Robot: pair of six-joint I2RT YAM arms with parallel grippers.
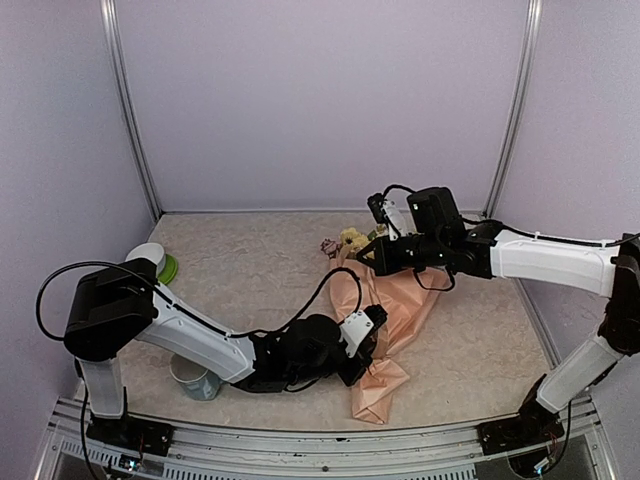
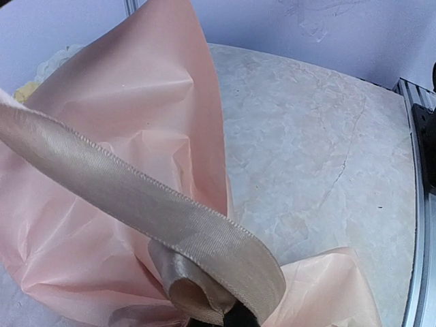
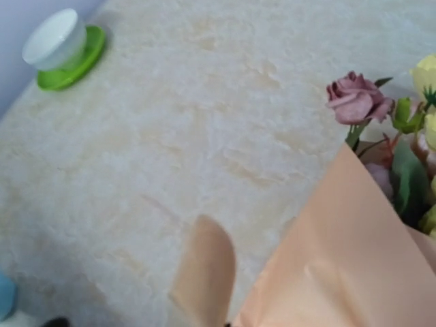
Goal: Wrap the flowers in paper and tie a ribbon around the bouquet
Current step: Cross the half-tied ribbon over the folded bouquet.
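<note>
The bouquet (image 1: 385,300) lies right of the table's (image 1: 250,270) middle, its paper (image 2: 136,122) reaching toward the near edge. Left fingers (image 1: 375,345) clamp the ribbon (image 2: 136,197) at the stem end. Right fingers (image 1: 370,258), together beside the flowers (image 3: 357,99), seem to pinch ribbon too. The mug (image 1: 195,382) stands well apart, near-left.

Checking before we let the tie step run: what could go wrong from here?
1. The ribbon is only pinched in a fold at the left fingers; tension could pull it free.
2. The paper flares loose with nothing visibly tied, so it may unroll.
3. The flowers stick out of the open end and could slide out if dragged.
</note>
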